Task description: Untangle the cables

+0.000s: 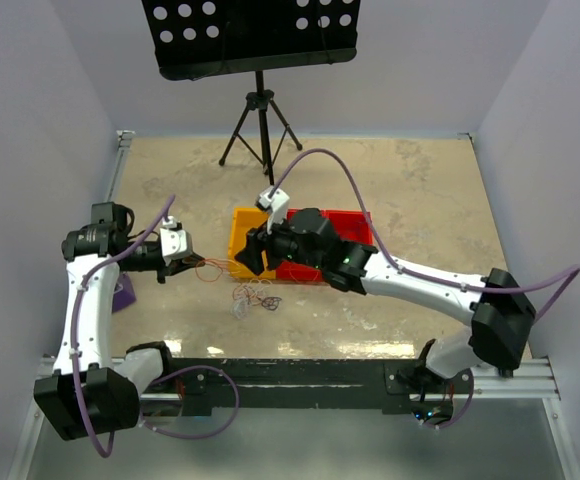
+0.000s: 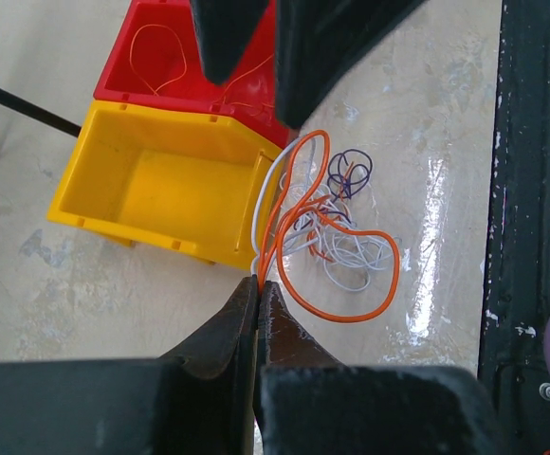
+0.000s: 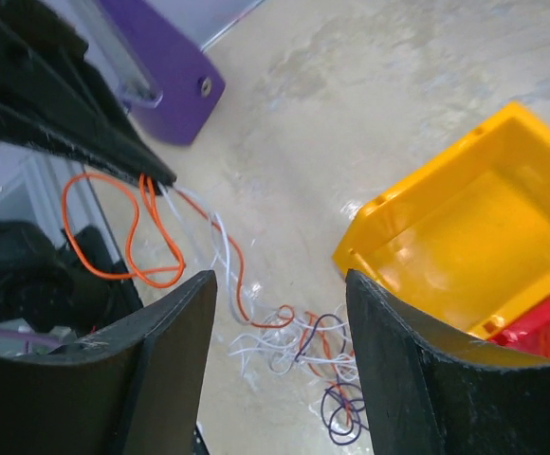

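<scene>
Table (image 1: 400,190): I would work on the bare top at 6 o'clock of the bins, where a freed strand has room to trail.
Bins: the yellow bin (image 2: 142,180) is at 9 o'clock of the red bin (image 2: 152,57) in the overhead view. I would keep my pull clear of the yellow rim.
Right gripper (image 3: 280,284): its jaws are wide apart with nothing between them, and it hangs over the yellow bin's near corner. I judge it should drop onto the heap and pin it.
Left gripper (image 2: 259,284): its jaws are pressed together on orange and white strand ends, at 9 o'clock of the heap.
Cables (image 2: 337,237): they lie in a loose knot on the table at 6 o'clock of the yellow bin.
Orange loop (image 2: 351,313): it hangs from the left gripper's tips beside the white strands, so I would draw slowly towards 9 o'clock and stop if the whole knot drags.
</scene>
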Controlling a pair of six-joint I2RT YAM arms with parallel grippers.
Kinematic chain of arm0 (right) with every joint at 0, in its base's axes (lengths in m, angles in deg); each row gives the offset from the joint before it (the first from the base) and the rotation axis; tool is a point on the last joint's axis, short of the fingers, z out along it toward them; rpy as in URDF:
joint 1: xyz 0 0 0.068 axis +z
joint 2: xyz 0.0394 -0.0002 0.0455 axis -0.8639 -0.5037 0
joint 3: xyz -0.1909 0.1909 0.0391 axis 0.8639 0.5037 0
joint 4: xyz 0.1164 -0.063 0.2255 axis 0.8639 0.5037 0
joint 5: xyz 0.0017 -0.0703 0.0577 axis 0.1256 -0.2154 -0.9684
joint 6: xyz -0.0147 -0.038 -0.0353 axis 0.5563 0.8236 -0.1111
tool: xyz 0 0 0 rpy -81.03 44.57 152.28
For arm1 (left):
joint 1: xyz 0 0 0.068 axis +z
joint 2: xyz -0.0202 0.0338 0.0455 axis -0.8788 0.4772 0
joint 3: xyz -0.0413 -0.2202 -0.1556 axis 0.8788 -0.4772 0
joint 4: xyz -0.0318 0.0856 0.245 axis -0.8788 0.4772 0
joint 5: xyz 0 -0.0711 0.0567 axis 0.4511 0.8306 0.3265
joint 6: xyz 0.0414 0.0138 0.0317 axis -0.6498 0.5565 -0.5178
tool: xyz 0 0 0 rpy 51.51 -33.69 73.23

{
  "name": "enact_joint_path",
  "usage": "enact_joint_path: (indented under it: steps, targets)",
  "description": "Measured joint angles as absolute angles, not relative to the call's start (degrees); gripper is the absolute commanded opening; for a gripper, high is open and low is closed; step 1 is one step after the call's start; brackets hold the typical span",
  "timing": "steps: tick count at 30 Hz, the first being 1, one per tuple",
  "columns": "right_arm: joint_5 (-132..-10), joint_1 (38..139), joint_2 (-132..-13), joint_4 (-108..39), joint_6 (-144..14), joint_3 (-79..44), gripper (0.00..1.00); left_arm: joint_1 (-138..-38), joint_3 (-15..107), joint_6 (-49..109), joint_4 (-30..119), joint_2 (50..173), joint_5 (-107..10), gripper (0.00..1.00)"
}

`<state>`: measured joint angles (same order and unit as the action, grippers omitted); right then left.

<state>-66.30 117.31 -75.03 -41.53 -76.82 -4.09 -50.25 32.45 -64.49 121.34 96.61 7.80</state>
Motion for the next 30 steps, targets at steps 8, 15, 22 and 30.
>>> enact_joint_path:
  steps: [8, 15, 22, 30]
  targets:
    - [-71.7, 118.3, -80.8, -42.5, -74.9, -4.1, 0.53, -50.2, 32.5, -64.5, 121.3, 97.4, 7.7, 0.01]
    - [-72.2, 118.4, -82.5, -42.6, -74.2, -4.7, 0.0, -50.2, 32.5, -64.6, 121.3, 97.5, 7.5, 0.01]
    - [-69.0, 118.4, -79.2, -42.5, -75.4, -2.5, 0.0, -50.2, 32.4, -64.7, 121.3, 98.7, 7.2, 0.01]
    - [-65.3, 119.8, -63.9, -43.9, -80.1, 7.0, 0.0, -51.5, 30.0, -64.5, 122.0, 99.5, 11.9, 0.01]
